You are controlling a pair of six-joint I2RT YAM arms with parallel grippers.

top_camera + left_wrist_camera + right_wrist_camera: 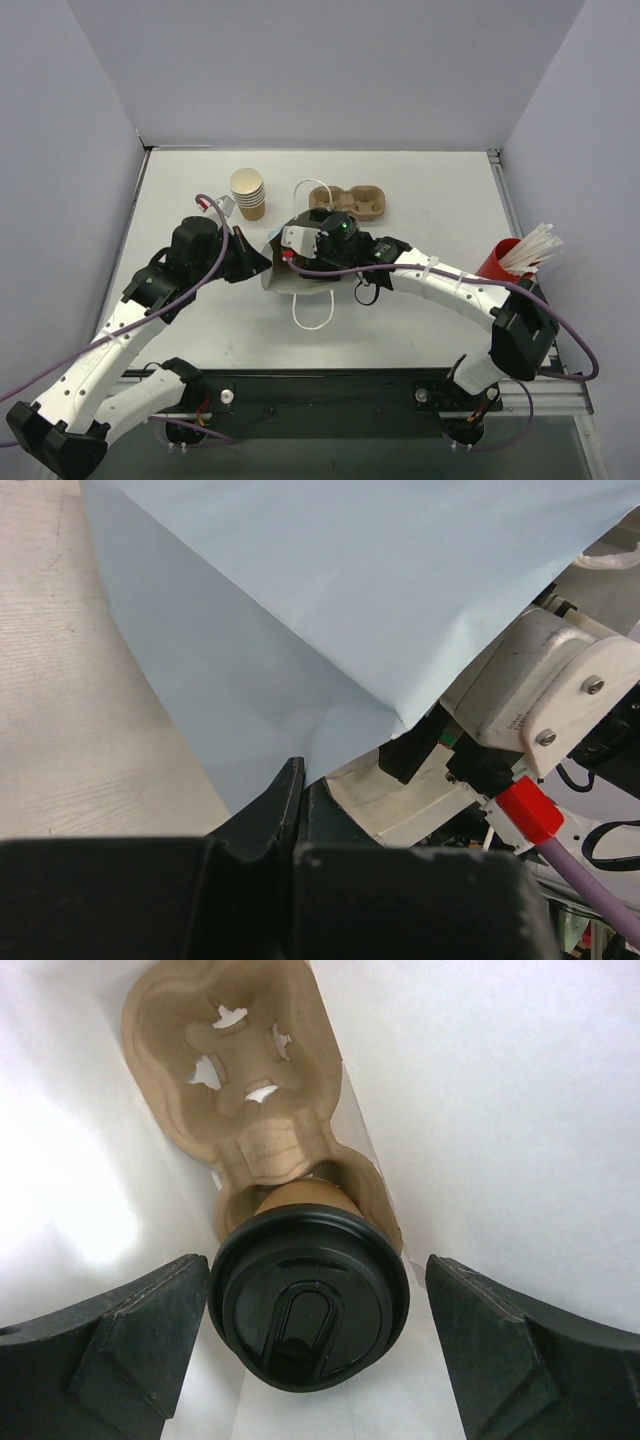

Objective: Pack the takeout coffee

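Note:
A takeout coffee, a tan cup with a black lid (pixel 308 1300), stands in the near hollow of a brown pulp tray (pixel 240 1080) inside a white paper bag (pixel 500 1110). The tray's far hollow is empty. My right gripper (pixel 315 1282) reaches down into the bag and is open, one finger on each side of the lid; the left finger (pixel 130 1330) sits close to the rim and the right finger (pixel 510 1350) stands apart from it. My left gripper (pixel 298 777) is shut on the edge of the bag (pixel 300 610), holding its left side (pixel 268 262).
Another empty pulp tray (pixel 352 200) lies behind the bag. A stack of lidless cups (pixel 247 192) stands to its left. A red cup of white straws (pixel 505 260) is at the right edge. The bag's handle (pixel 312 310) lies toward me.

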